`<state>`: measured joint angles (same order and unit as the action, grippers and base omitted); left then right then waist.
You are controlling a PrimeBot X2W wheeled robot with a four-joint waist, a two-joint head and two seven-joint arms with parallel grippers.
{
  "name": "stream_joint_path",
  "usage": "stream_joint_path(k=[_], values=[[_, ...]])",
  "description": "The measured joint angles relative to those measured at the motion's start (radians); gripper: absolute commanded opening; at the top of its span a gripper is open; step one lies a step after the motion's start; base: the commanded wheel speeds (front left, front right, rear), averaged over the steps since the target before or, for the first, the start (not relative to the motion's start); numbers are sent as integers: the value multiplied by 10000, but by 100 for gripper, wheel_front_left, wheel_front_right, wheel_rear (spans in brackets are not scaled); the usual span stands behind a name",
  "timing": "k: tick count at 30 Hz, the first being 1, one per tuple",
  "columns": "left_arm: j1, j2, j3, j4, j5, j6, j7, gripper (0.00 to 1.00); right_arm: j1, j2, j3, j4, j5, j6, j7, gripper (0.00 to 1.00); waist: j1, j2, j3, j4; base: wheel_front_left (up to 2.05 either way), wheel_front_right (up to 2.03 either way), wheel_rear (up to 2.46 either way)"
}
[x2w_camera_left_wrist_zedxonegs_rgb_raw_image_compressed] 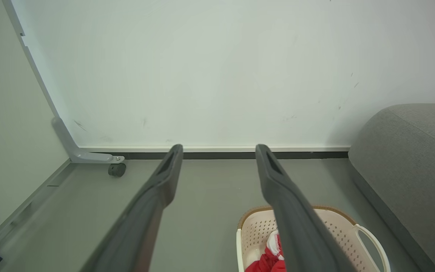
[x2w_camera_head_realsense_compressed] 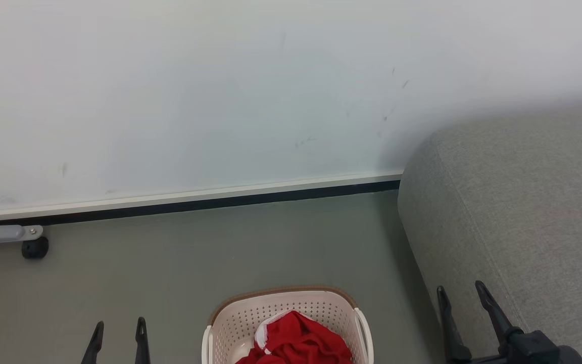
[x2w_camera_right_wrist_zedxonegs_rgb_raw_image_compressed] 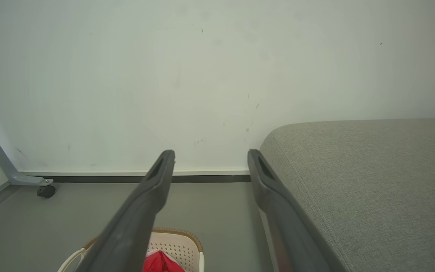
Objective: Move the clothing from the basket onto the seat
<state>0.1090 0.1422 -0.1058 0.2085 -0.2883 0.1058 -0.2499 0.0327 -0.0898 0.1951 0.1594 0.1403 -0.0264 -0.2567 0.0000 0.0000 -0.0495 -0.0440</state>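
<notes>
While clothing (x2w_camera_head_realsense_compressed: 301,338) lies in basket (x2w_camera_head_realsense_compressed: 281,291): progress nil;
Seat (x2w_camera_head_realsense_compressed: 523,202): bare (visible part);
Left gripper (x2w_camera_head_realsense_compressed: 120,322), right gripper (x2w_camera_head_realsense_compressed: 459,286): jaws wide, empty

Left gripper (x2w_camera_head_realsense_compressed: 120,322): my fingers stand spread and empty over the grey floor (x2w_camera_head_realsense_compressed: 170,253), lower left.
Right gripper (x2w_camera_head_realsense_compressed: 459,287): mine too, spread and empty, before the sofa (x2w_camera_head_realsense_compressed: 523,212).
Basket (x2w_camera_head_realsense_compressed: 283,293): on the floor between my grippers, red clothing (x2w_camera_head_realsense_compressed: 301,341) heaped inside.
Caster (x2w_camera_head_realsense_compressed: 35,247): black, far left, below the white wall (x2w_camera_head_realsense_compressed: 220,101).
</notes>
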Motion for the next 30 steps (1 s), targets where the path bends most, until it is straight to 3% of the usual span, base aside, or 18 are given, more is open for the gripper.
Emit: stream_joint_path(k=[30], values=[[498,-15,278,-1041,360,86,0,100,195,-40,23,-462,13,0,0,100,0,1,363,-50,0,0,0]])
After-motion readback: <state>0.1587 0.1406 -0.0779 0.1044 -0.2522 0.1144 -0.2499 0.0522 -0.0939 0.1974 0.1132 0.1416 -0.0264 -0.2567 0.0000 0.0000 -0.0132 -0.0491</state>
